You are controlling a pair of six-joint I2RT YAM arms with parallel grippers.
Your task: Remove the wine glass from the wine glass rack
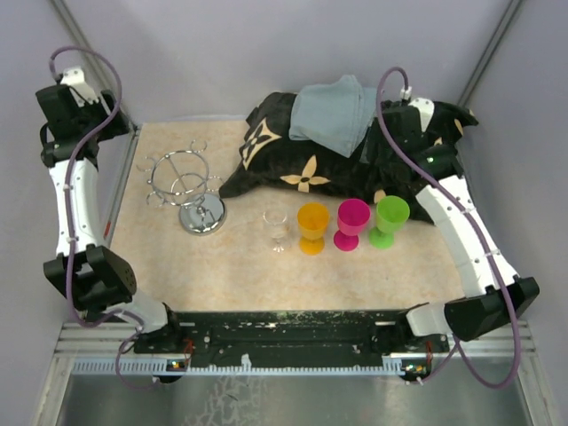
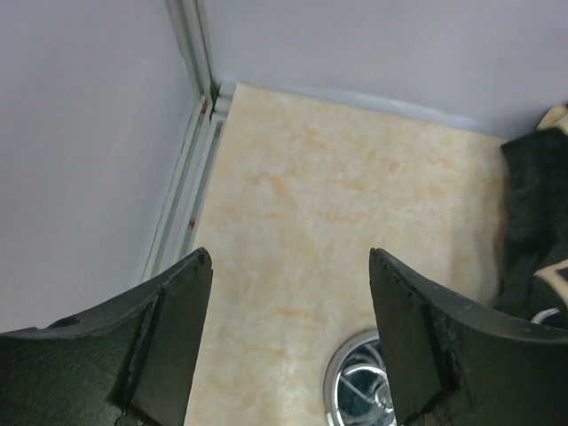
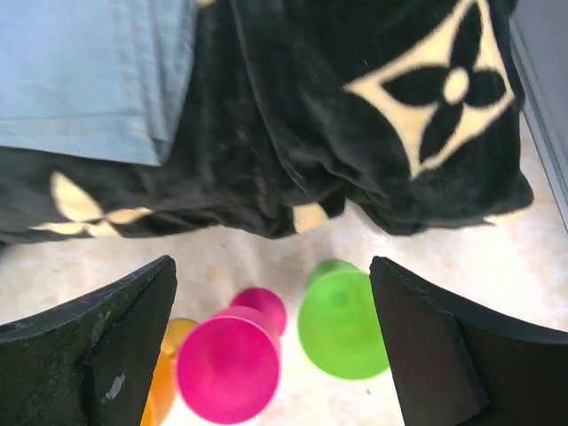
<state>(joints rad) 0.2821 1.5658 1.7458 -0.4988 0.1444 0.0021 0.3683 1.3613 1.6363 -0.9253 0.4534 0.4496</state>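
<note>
Chrome wine glass rack (image 1: 202,216), wine glass (image 1: 278,229) faint

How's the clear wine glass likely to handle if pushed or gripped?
The clear wine glass stands upright on a thin stem and small foot, so a sideways push would probably tip it. It looks thin and transparent, so likely fragile and slippery. The orange goblet stands close beside it and might get knocked.

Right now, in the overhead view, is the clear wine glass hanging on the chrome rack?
No, the clear wine glass stands upright beside the orange cup, apart from the rack.
</note>
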